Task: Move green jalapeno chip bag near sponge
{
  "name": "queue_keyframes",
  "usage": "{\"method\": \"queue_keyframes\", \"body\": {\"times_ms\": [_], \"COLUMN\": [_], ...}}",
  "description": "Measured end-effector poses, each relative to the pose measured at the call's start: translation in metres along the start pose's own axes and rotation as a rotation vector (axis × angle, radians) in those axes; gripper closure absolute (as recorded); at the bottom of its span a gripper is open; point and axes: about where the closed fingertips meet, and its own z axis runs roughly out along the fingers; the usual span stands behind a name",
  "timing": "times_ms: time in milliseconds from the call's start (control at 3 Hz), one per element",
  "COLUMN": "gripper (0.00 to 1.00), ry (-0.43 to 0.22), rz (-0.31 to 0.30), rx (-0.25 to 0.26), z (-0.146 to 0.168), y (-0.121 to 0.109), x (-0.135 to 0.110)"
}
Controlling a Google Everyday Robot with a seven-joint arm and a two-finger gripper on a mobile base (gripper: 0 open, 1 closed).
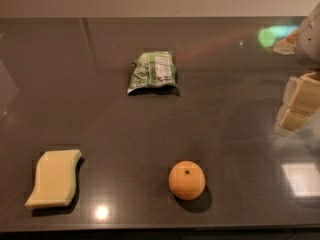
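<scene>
The green jalapeno chip bag (153, 72), crinkled green foil with a white label panel, lies on the dark tabletop at the middle back. The sponge (54, 178), a flat pale yellow block with wavy edges, lies at the front left, far from the bag. My gripper (296, 105) is at the right edge of the view, above the table, well to the right of the bag and holding nothing that I can see.
A round orange fruit (187, 180) sits at the front centre, between the sponge and the gripper's side. The dark glossy table (120, 129) ends at a front edge at the bottom of the view and meets a pale wall at the back.
</scene>
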Motion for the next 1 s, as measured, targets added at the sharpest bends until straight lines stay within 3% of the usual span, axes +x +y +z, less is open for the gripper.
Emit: {"method": "queue_keyframes", "body": {"times_ms": [333,667,1000], "gripper": [0.0,0.0,0.0], "ry": [-0.001,-0.038,-0.1], "rz": [0.0,-0.009,-0.008], "rx": [0.001,0.014,-0.005], "z": [0.0,0.004,0.018], "y": [0.0,-0.014,-0.033], "x": [0.0,-0.018,-0.053]}}
